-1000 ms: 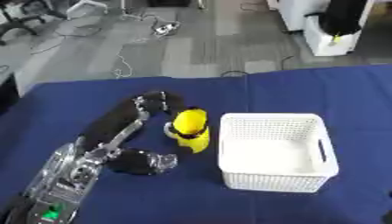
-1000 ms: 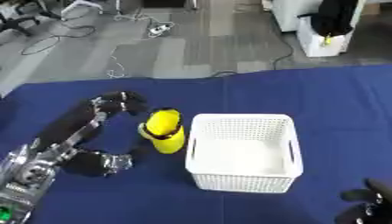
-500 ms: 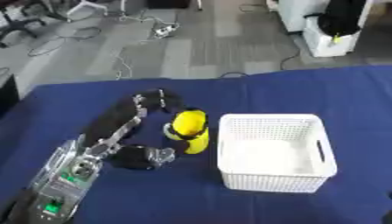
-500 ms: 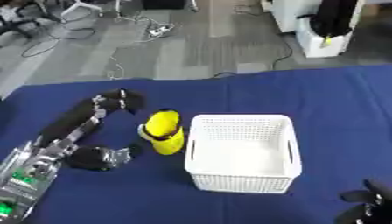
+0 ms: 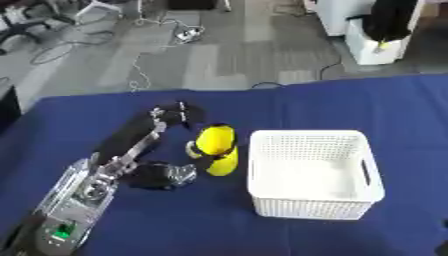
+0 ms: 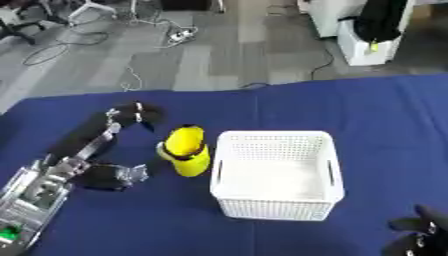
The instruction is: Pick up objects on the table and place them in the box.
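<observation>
A yellow mug with a black band (image 5: 215,149) stands on the blue table, just left of the white mesh box (image 5: 308,208). The box holds nothing that I can see. My left hand (image 5: 160,175) is low on the table, left of and slightly nearer than the yellow thing, a small gap away. Its silver and black arm (image 5: 74,202) comes in from the lower left corner. My right hand (image 6: 416,235) rests at the lower right corner, fingers up and relaxed, holding nothing.
A long black and silver finger of my left hand reaches out slanted, its dark end (image 5: 181,114) beside the yellow thing's top. The table's far edge (image 5: 262,89) borders a grey floor with cables.
My left hand has moved a little forward and towards the yellow thing. The yellow thing, the box and my right hand stay where they were.
</observation>
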Controlling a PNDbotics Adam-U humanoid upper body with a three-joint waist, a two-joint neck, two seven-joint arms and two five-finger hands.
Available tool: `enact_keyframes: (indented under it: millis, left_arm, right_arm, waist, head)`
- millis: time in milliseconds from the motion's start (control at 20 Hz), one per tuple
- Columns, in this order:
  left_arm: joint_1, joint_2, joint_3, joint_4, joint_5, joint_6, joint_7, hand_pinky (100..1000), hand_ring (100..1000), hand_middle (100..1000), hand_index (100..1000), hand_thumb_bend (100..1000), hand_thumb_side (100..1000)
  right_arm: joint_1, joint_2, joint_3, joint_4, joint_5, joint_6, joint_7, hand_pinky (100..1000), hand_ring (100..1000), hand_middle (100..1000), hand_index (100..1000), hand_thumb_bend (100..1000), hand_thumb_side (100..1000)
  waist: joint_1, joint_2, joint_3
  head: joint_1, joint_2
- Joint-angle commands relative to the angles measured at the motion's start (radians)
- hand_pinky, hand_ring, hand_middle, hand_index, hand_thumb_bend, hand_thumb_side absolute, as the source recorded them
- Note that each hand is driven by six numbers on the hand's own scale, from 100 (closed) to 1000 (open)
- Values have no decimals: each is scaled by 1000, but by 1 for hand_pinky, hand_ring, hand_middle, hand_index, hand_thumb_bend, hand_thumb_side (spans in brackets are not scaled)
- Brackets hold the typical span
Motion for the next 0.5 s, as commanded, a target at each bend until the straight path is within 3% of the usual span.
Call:
enact_keyframes:
  millis: [50,500]
  left_arm:
    - [-18,41,2,5,-1,-4,3,892,651,784,818,365,812]
    - [-24,45,4,70,-19,-7,5,895,654,786,818,356,829]
  right_arm:
    - [-8,-14,1,-17,3,-76,72,524,654,804,1000,902,518]
    - [-5,-14,4,-17,4,-85,72,525,655,804,1000,902,518]
  waist:
    - [-6,-10,-3]
    - [-12,-10,-3]
  head:
    - [7,-9]
    - [11,-6]
